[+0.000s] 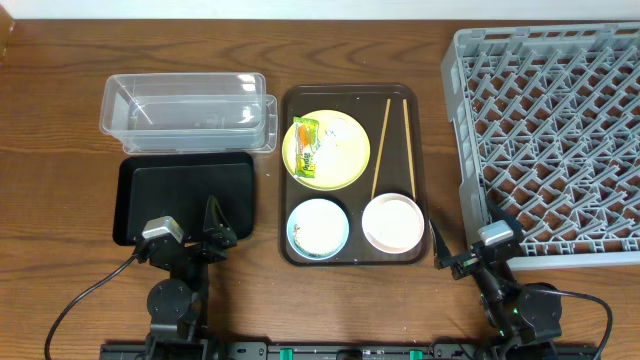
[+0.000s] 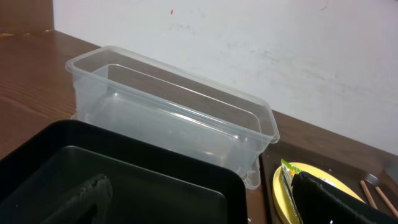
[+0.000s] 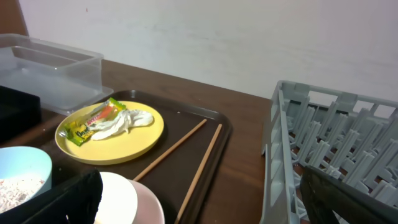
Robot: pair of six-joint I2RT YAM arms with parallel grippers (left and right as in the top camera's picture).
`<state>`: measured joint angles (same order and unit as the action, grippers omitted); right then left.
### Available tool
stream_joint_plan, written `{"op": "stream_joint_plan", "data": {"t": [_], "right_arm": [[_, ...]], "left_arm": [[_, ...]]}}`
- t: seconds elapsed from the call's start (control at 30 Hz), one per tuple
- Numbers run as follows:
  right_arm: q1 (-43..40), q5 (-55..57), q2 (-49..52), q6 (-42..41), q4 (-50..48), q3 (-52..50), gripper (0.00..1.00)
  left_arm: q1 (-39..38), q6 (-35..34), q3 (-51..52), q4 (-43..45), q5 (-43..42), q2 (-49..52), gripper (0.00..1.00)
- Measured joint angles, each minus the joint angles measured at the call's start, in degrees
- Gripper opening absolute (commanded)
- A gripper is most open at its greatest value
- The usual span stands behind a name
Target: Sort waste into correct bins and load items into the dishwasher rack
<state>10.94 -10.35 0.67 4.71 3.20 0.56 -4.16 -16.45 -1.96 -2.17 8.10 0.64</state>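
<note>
One wooden counter [image 1: 60,120] carries everything I see. The one large square grey plastic lattice rack [image 1: 550,130] stands to the right of the one dark brown rectangular serving tray [image 1: 419,140], near it but apart. Two bins lie to the left of that brown tray. One clear plastic rectangular tub [image 1: 185,110] is beside its far left corner. One shallow black rectangular tray [image 1: 185,195] is beside its near left half.

My left end effector [image 2: 199,180] hangs off the brown tray's near left corner, over the black tray's near edge, spread wide and gripping nothing. My right end effector [image 3: 199,174] sits off the brown tray's near right corner, between it and the rack, equally wide, with nothing in it.

On the brown tray itself:
- One round yellow plate [image 1: 345,165] lies at far left.
- One light blue bowl [image 1: 343,228] sits at near left.
- One white bowl [image 1: 392,222] sits at near right.
- Two thin wooden chopsticks [image 1: 381,148] lie side by side, apart, along its right half, reaching toward the white bowl.
- One small crumpled green-and-orange snack wrapper [image 1: 305,140] rests on the plate, touching one white crumpled lump [image 3: 127,121].
- Loose white rice-like scraps [image 3: 15,190] lie in the blue bowl.
</note>
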Motion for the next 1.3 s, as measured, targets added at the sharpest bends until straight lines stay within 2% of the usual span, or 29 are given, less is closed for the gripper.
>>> {"op": "stream_joint_plan", "data": {"t": [0.3, 0.57, 0.7, 0.8, 0.93, 1.17, 1.3], "right_arm": [[0.0, -1.9, 0.0, -1.0, -2.6, 0.0, 0.99], [0.0, -3.0, 0.0, -4.5, -2.9, 0.8, 0.99], [0.0, -3.2, 2.0, -5.8, 1.9, 7.0, 0.99], [0.0, -3.3, 7.2, -6.5, 7.9, 15.2, 0.99], [0.0, -3.5, 18.3, -7.0, 15.6, 26.5, 0.99], [0.0, -5.8, 45.3, -7.3, 33.1, 51.4, 0.99], [0.0, -10.9, 57.9, -7.4, 40.6, 63.9, 0.99]], "left_arm": [[0.0, 0.0, 0.0, 0.0, -1.8, 0.0, 0.95], [0.0, 0.0, 0.6, 4.6, -11.0, 0.0, 0.95], [0.0, 0.0, -3.0, 4.1, -14.0, 0.8, 0.95], [0.0, 0.0, -9.5, 2.3, -14.9, 4.2, 0.95], [0.0, 0.0, -22.8, -7.3, -16.9, 14.5, 0.95], [0.0, 0.0, -51.4, -35.0, -25.9, 43.6, 0.95], [0.0, 0.0, -64.5, -45.7, -28.7, 57.0, 0.95]]}}
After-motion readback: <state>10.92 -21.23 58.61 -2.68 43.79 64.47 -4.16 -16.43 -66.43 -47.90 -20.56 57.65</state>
